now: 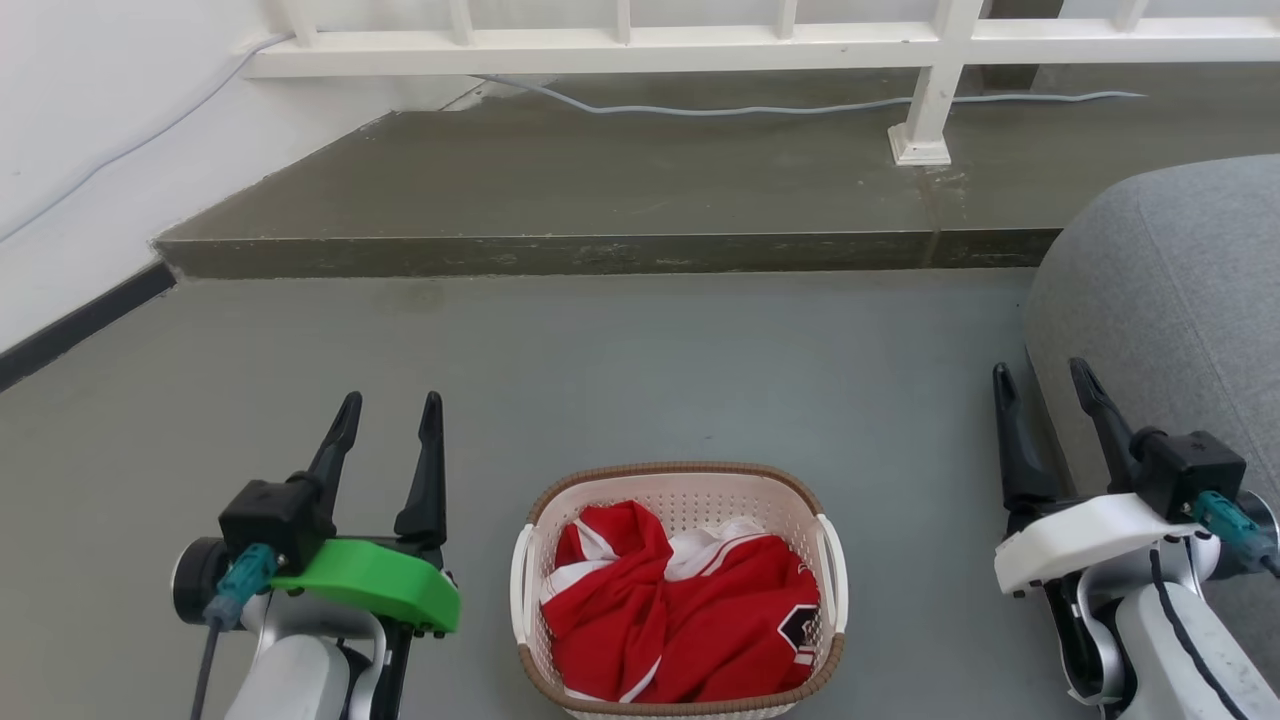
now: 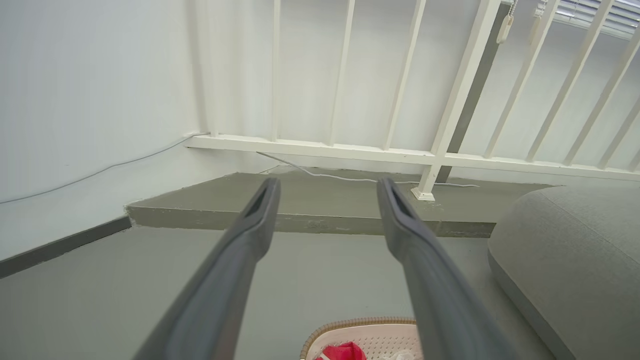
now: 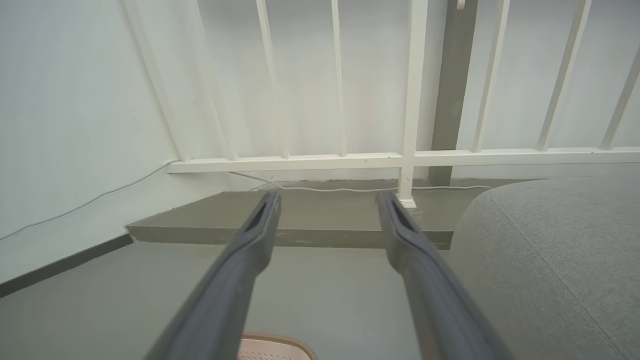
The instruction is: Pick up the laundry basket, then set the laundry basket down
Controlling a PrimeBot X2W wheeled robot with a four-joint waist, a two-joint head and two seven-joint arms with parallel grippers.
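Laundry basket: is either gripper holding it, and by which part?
Nothing is held. Left gripper and right gripper are open, beside the laundry basket, not touching it.

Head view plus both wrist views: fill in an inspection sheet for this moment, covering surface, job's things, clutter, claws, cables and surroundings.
Surface: grey floor, with a raised step behind.
Job's things: laundry basket stands on the floor between the claws, holding red-and-white clothing.
Clutter: nothing seen.
Claws: left claw and right claw both open, empty, apart from the basket on either side.
Cables: pale cable lies along the step; thin wire runs along the white wall.
Surroundings: white railing on the step, grey cushion at the right.
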